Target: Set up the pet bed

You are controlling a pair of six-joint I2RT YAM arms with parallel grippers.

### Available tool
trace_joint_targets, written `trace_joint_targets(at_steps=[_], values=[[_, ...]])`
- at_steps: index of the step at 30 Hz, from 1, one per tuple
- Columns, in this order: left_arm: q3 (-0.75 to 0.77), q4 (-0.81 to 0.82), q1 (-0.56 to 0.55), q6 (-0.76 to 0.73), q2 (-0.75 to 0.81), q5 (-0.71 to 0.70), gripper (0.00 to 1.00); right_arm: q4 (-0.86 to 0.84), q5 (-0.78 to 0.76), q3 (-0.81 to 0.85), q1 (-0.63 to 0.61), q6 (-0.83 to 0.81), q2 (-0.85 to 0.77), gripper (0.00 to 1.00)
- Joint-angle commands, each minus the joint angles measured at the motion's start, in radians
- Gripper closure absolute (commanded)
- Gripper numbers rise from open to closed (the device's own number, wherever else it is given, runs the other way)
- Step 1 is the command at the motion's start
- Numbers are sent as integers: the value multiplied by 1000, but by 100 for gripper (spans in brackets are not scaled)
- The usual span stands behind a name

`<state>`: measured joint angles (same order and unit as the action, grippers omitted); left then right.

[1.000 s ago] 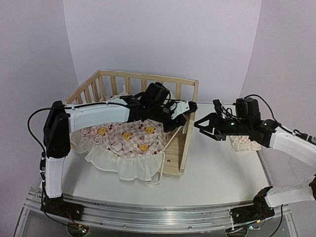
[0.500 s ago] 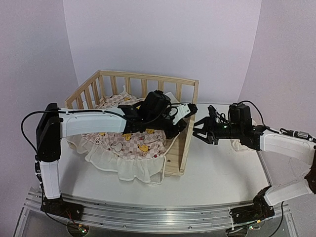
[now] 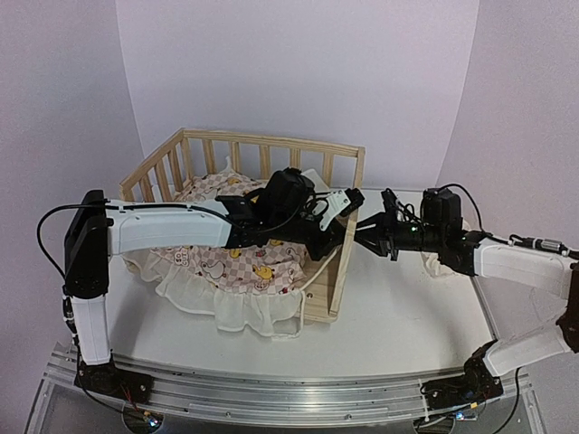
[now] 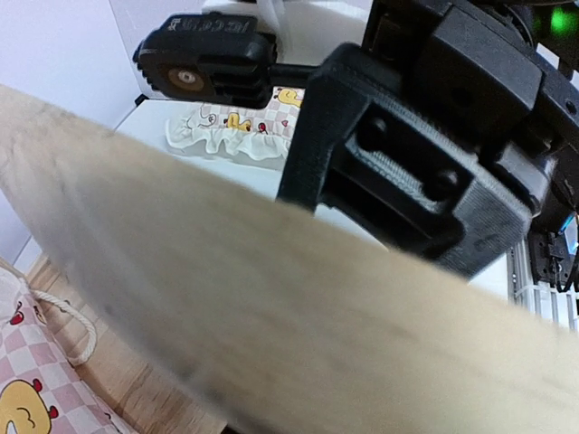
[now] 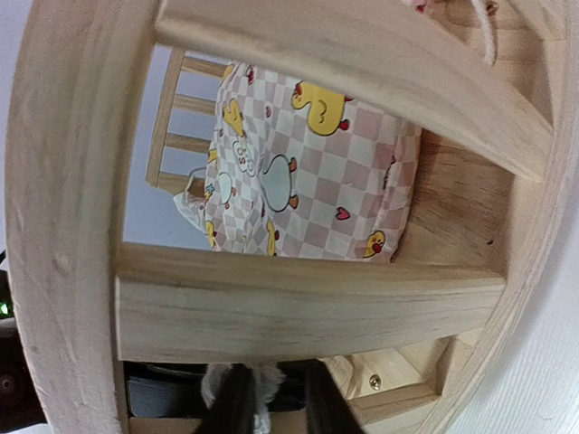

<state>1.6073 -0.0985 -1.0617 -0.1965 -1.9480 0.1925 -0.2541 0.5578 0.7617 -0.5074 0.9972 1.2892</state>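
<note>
jaws on the left gripper are closed, the tip against the top of the pet bed's right-side railing. the right gripper meets that railing from outside with a gap between its jaws; i can't tell if they grip it. the bed sits left of centre on the tabletop, toward the back edge, with the duck cushion spilling over its near side.

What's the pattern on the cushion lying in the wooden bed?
Pink-and-white checks with yellow ducks on the cushion; the right wrist view shows it best.
</note>
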Motion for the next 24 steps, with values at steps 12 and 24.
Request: trace_joint_targets(at_steps=[12, 24], values=[[30, 128, -20, -85, -13, 84, 100, 41, -27, -71, -19, -36, -163, 100], [16, 119, -20, -150, -5, 113, 81, 176, -136, -80, -19, -90, -250, 100]])
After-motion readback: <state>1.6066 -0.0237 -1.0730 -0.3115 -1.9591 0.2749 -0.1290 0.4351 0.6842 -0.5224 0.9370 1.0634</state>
